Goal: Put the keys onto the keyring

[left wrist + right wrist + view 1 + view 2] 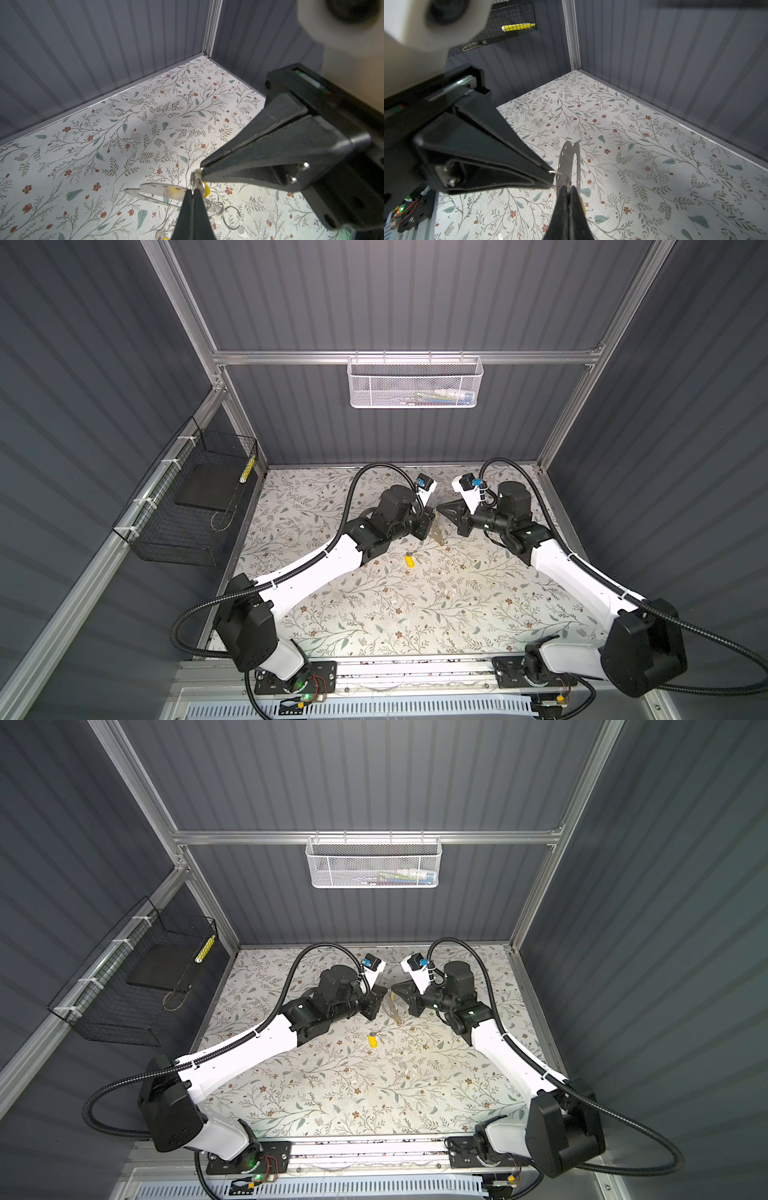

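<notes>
Left gripper (pixel 552 176): jaws together, tip pinching a thin wire ring (pixel 556 172) at the edge of the keyring.
Right gripper (pixel 202 168): jaws together, tip clamped on the small silvery ring of the held key (pixel 206 190), whose yellow tag hangs just beside the tip.
Meeting point: both tips touch or nearly touch, a little toward 12 to 1 o'clock from the centre of the table (pixel 374 614).
Keyring (pixel 566 160): a flat grey perforated loop, lifted off the table at the fingertips and slanting away toward 5 o'clock in both top views. I cannot tell which gripper carries it.
Loose key (pixel 410 562): yellow tag lying flat near the table's centre, toward 7 o'clock from the grippers and apart from them.
White mesh basket (pixel 415 381): on the wall at 12 o'clock.
Black wire basket (pixel 187 506): on the wall at 9 o'clock.
</notes>
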